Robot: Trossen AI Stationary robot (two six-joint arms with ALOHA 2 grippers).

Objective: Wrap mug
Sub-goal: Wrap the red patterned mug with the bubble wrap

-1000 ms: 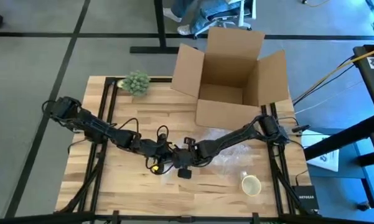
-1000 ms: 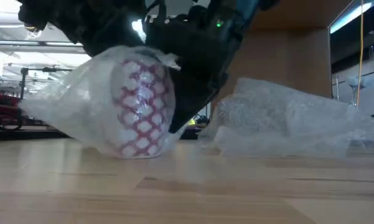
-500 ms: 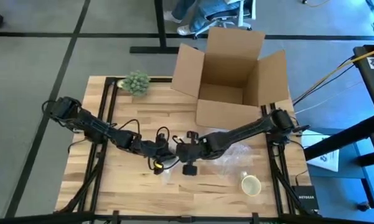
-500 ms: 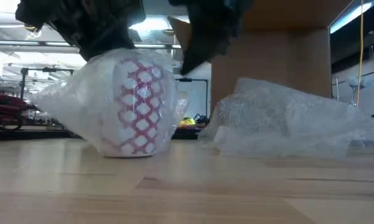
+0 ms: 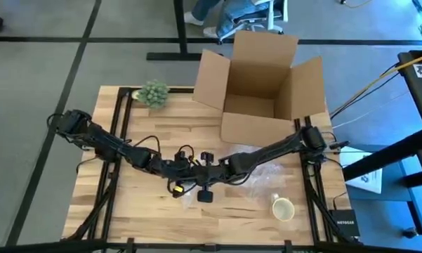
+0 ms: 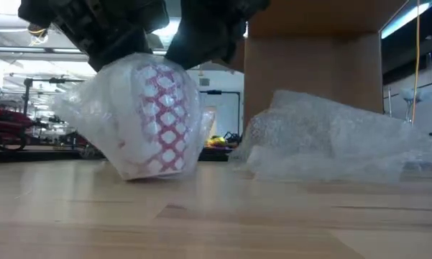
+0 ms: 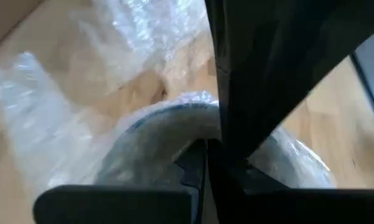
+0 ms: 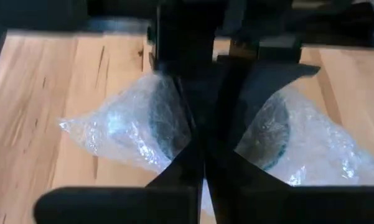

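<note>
Fingers, left: the left gripper (image 5: 183, 169) is down on the wrapped mug (image 6: 154, 119); in its wrist view the two dark fingers (image 7: 196, 168) look pressed together over the mug's rim, but I cannot tell for sure.
Fingers, right: the right gripper (image 5: 200, 173) meets the same bundle from the opposite side; in its wrist view its fingers (image 8: 193, 168) appear together at the wrap, grip not certain.
Mug: white with a red lattice pattern, tilted on the table (image 5: 147, 211), sheathed in bubble wrap (image 6: 93, 115) that trails to one side.
Arm pose: both arms reach low from the table's side edges and converge near its middle.
Loose wrap: a second heap of bubble wrap (image 6: 331, 137) lies near the mug, toward the right arm's side.
Edges: an open cardboard box (image 5: 260, 84) stands at the far edge; a small green plant (image 5: 153, 92) sits at the far left corner; a white mug lies near the front right.
Open room: bare wood shows along the front edge and front left.
</note>
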